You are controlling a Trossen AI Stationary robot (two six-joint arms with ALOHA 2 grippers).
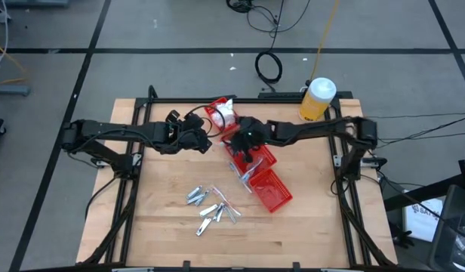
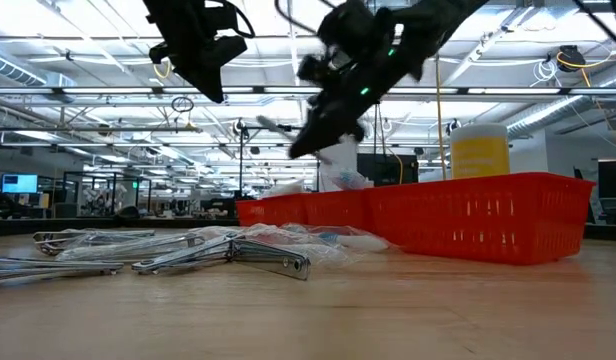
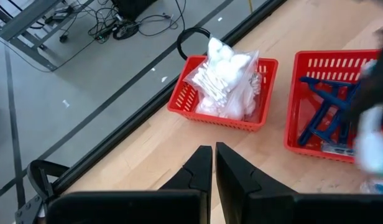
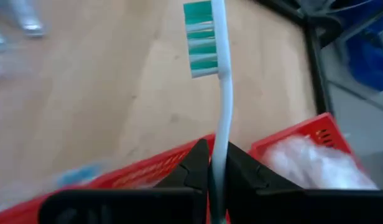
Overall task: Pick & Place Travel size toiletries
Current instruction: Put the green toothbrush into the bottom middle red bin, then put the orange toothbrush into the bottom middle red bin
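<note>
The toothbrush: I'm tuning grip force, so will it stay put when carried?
Held at its thin handle by the right end effector, the toothbrush probably pivots or slips. It looks light and fairly stiff, perhaps slightly springy.

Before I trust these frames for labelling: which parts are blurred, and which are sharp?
Right wrist view: the toothbrush in the right gripper is sharp, the table's far corner is smeared. Left wrist view: the bin of white packets is crisp, a pale blur covers the right edge. Low view: the arms overhead are motion-blurred, the foreground silvery pieces soft.
</note>
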